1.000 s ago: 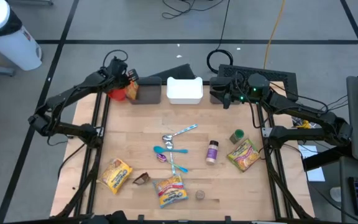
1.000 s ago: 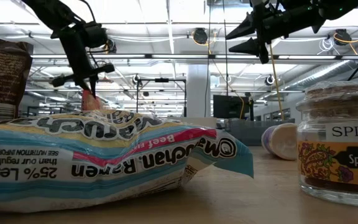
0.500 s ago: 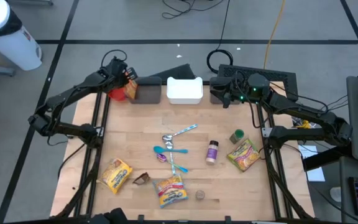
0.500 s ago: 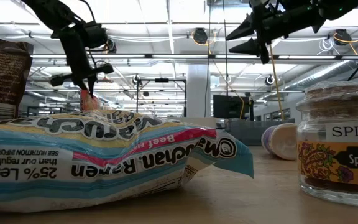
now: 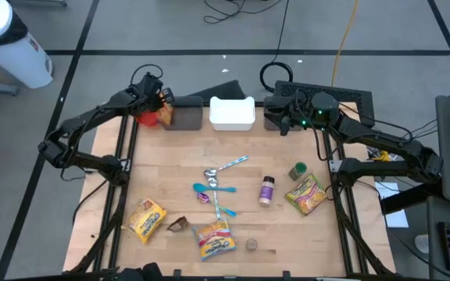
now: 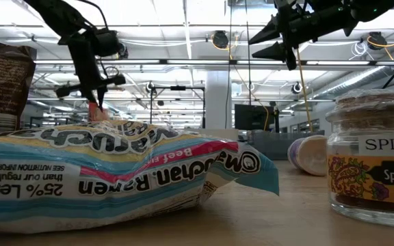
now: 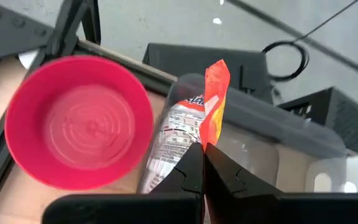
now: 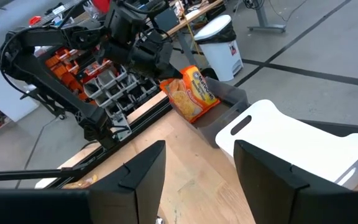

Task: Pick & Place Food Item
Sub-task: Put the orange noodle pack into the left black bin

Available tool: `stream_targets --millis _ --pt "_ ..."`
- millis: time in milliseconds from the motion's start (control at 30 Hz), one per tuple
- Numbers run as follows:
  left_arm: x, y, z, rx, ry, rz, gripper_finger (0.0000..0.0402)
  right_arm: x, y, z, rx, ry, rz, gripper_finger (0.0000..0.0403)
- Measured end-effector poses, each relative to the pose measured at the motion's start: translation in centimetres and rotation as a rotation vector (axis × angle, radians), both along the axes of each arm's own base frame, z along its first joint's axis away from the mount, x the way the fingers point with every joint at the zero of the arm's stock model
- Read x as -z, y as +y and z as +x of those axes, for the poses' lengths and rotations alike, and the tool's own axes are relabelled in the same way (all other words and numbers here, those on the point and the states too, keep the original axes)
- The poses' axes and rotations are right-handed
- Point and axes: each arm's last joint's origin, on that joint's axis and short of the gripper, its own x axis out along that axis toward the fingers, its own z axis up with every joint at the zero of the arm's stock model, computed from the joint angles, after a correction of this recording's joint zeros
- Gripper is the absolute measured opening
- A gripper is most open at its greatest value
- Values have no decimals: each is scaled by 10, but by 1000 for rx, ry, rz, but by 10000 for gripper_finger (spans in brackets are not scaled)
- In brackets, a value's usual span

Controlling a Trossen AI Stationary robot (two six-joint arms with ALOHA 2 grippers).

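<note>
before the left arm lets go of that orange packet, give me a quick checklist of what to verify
1. Left gripper shut on the orange packet: ok, pinched at its edge.
2. Packet over the grey bin: ok, in the right wrist view its lower end looks inside the bin; whether it touches the floor, cannot tell.
3. Packet clear of the red bowl: ok, the bowl sits beside the bin.
4. White bin not in the way: ok, it stands on the grey bin's other side.
5. Right gripper clear of the drop: ok, open and empty, beyond the white bin.
</note>
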Motion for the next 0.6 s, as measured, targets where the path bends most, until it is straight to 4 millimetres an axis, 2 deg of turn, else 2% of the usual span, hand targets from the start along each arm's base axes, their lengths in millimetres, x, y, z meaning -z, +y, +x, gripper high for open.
stream_targets --millis 600 --pt "1 0 2 5 10 1 2 0 1 0 -3 -6 18 180"
